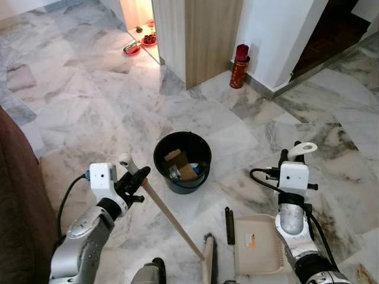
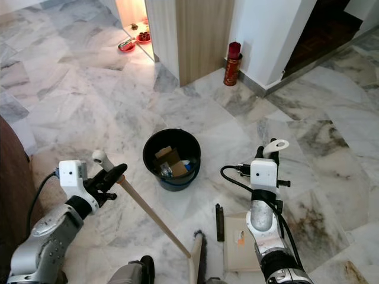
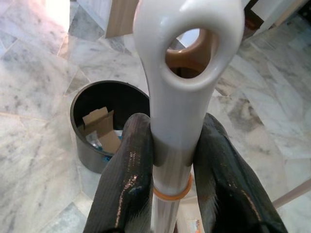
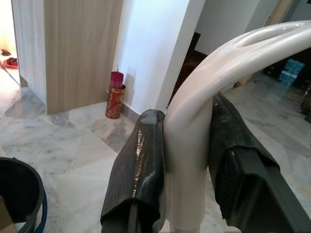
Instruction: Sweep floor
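Note:
My left gripper (image 1: 137, 179) is shut on the broom handle (image 1: 169, 215), a pale wooden stick with a white looped end (image 3: 187, 58), slanting down to the broom head (image 1: 207, 260) at the bottom middle. My right gripper (image 1: 292, 158) is shut on the dustpan handle (image 4: 194, 145), a white curved grip with a loop on top. The beige dustpan (image 1: 256, 245) lies flat on the marble floor below the right arm, beside the broom head. A black bin (image 1: 182, 161) holding cardboard and scraps stands between the two arms.
A wooden cabinet side (image 1: 207, 35) and a white wall corner (image 1: 278, 41) stand ahead, with a red canister (image 1: 239, 66) between them. Red dishes (image 1: 141, 42) lie on the lit floor at the far left. A brown sofa edge (image 1: 18, 201) borders my left.

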### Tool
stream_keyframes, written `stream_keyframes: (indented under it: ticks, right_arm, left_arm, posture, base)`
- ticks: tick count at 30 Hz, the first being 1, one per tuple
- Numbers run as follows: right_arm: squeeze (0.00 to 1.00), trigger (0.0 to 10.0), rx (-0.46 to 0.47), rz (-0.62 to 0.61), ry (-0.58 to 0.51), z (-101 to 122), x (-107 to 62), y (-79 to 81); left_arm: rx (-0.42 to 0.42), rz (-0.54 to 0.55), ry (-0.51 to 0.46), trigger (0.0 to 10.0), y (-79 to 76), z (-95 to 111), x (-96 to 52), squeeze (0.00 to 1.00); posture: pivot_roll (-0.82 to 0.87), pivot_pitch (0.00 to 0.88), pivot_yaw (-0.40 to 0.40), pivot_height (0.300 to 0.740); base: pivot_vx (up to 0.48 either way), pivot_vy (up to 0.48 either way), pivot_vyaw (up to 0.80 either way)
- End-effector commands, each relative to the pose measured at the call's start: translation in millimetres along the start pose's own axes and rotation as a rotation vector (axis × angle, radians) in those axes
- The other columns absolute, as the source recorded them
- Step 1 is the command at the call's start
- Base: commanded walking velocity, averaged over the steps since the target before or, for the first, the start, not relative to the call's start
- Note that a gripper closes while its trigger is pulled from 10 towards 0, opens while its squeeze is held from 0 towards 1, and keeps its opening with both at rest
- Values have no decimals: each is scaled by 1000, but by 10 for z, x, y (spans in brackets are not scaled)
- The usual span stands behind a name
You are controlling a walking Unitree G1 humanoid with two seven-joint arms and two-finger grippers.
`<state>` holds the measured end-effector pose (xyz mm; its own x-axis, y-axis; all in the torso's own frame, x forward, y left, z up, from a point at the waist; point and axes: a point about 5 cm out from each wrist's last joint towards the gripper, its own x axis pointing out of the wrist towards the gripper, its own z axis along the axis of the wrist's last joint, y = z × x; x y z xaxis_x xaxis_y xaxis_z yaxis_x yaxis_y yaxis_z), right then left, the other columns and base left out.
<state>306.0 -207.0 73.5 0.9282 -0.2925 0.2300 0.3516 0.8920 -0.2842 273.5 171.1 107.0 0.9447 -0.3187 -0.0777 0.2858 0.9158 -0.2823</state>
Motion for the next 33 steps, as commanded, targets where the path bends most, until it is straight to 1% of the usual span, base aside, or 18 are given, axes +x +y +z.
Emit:
stream_keyframes:
  ticks: [1, 4, 5, 8, 9, 11, 13, 16, 20, 24, 26, 28, 30, 31, 32, 33]
  right_arm:
    - [0, 10000, -16, 18, 42, -93, -79, -7]
    - [0, 10000, -20, 18, 42, -98, -84, -19]
    - [0, 10000, -21, 18, 42, -100, -85, -23]
    - [0, 10000, -22, 21, 43, -102, -91, -18]
    - [0, 10000, -22, 21, 43, -102, -91, -18]
    - [0, 10000, -18, 23, 40, -96, -96, -4]
    - [0, 10000, -17, 24, 39, -94, -98, -3]
    - [0, 10000, -17, 24, 38, -94, -99, -4]
    - [0, 10000, -19, 23, 37, -97, -106, -14]
    - [0, 10000, -22, 25, 35, -99, -108, -26]
    - [0, 10000, -24, 27, 35, -99, -110, -26]
    - [0, 10000, -26, 27, 35, -102, -114, -32]
    - [0, 10000, -25, 27, 35, -103, -119, -32]
    - [0, 10000, -25, 27, 35, -103, -119, -32]
    - [0, 10000, -25, 28, 36, -103, -119, -31]
    - [0, 10000, -25, 29, 36, -102, -118, -30]
  left_arm:
    - [35, 19, 12, 10000, 37, -55, -24, 0]
    - [78, 42, 1, 10000, 73, -34, -25, 0]
    - [119, 62, -14, 10000, 98, -1, -22, 0]
    - [196, 101, -52, 10000, 151, 74, -5, 0]
    - [196, 101, -52, 10000, 151, 74, -5, 0]
    - [233, 101, -63, 10000, 162, 81, 38, 0]
    - [249, 97, -62, 10000, 156, 65, 60, 0]
    - [255, 95, -60, 10000, 151, 54, 70, 0]
    - [281, 102, -68, 10000, 116, 0, 156, 0]
    - [284, 144, -103, 10000, 100, -11, 247, 0]
    - [283, 152, -114, 10000, 95, 0, 265, 0]
    - [268, 154, -137, 10000, 58, 18, 322, 0]
    - [231, 147, -144, 10000, 31, 17, 348, 0]
    - [231, 147, -144, 10000, 31, 17, 348, 0]
    - [212, 141, -145, 10000, 20, 16, 359, 0]
    - [173, 136, -148, 10000, 13, 14, 373, 0]
  posture:
    - [109, 214, 15, 740]
    - [106, 218, 15, 740]
    - [107, 218, 15, 740]
    - [107, 217, 14, 740]
    - [107, 217, 14, 740]
    - [100, 214, 15, 740]
    - [98, 214, 14, 740]
    - [98, 214, 14, 740]
    - [87, 210, 14, 740]
    - [85, 211, 13, 740]
    - [85, 211, 13, 740]
    - [79, 215, 10, 740]
    - [78, 213, 9, 740]
    - [78, 213, 9, 740]
    - [76, 213, 9, 740]
    - [77, 216, 9, 740]
  base:
    - [0, 0, 0]
    - [0, 0, 0]
    - [0, 0, 0]
    - [0, 0, 0]
    - [0, 0, 0]
    - [0, 0, 0]
    - [0, 0, 0]
    - [0, 0, 0]
    - [0, 0, 0]
    - [0, 0, 0]
    - [0, 0, 0]
    - [0, 0, 0]
    - [0, 0, 0]
    - [0, 0, 0]
    - [0, 0, 0]
    - [0, 0, 0]
